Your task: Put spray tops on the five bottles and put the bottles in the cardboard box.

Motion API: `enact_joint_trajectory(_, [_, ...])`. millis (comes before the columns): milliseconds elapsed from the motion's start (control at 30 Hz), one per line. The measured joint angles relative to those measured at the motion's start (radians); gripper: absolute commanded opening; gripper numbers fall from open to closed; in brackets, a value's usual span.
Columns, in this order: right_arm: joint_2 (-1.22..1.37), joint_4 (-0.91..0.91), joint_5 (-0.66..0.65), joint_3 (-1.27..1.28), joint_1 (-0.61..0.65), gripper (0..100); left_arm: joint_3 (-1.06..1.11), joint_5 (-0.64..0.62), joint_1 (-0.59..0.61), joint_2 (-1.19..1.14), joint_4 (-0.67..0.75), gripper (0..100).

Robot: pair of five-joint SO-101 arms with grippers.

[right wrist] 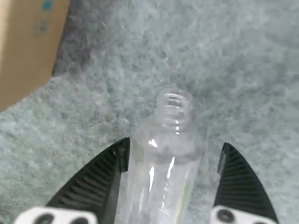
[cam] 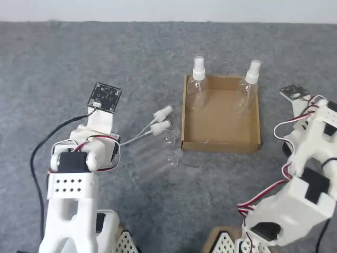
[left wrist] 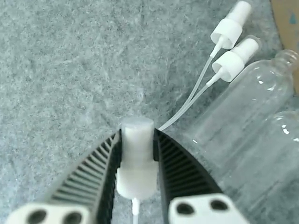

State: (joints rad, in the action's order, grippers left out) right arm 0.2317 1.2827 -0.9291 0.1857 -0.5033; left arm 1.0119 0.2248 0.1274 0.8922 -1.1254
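Left gripper [left wrist: 136,134] raised, left of cardboard box [cam: 220,143], pinching spray top [left wrist: 136,163]. Right gripper [right wrist: 174,148] right of box, jaws wide astride uncapped bottle [right wrist: 167,158].

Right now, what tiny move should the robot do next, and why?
Probably close the right gripper on the capless bottle. Its fingers sit on either side of it, with a gap showing at one side, so it looks ungripped. The left gripper is already shut on a spray top, which needs a steady bottle neck to go into.
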Motion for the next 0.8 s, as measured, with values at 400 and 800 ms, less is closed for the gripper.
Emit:
enact_joint_trajectory(400, [0.035, 0.000, -0.003, -0.006, -0.012, 6.0, 0.000, 0.000, 0.000, 0.000, 0.000, 1])
enact_joint_trajectory(800, [-0.284, 0.249, -0.002, -0.109, -0.038, 0.6, 0.000, -0.058, 0.000, 0.000, 0.000, 1])
